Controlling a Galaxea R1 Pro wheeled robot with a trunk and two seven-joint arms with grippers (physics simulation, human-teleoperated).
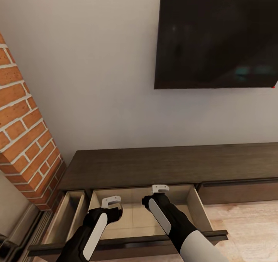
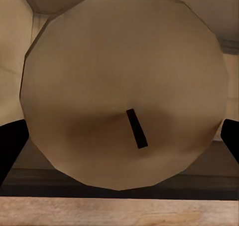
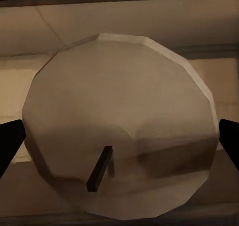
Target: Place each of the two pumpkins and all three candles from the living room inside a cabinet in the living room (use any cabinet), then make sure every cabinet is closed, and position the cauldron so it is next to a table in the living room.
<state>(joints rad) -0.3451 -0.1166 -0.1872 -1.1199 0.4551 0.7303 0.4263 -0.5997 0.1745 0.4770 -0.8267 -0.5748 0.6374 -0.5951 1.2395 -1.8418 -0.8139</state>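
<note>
Grey-brown squat wax candles (image 2: 122, 91) (image 3: 122, 126), one pinched in each gripper (image 1: 112, 205) (image 1: 157, 192) above the open pale-lined dark-wood drawer (image 1: 135, 219), could roll or tip if dropped from height.

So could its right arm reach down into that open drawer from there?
Probably yes. The drawer is pulled out, and the right gripper, shut on a candle, hangs right above its pale floor with nothing visible between.
</note>
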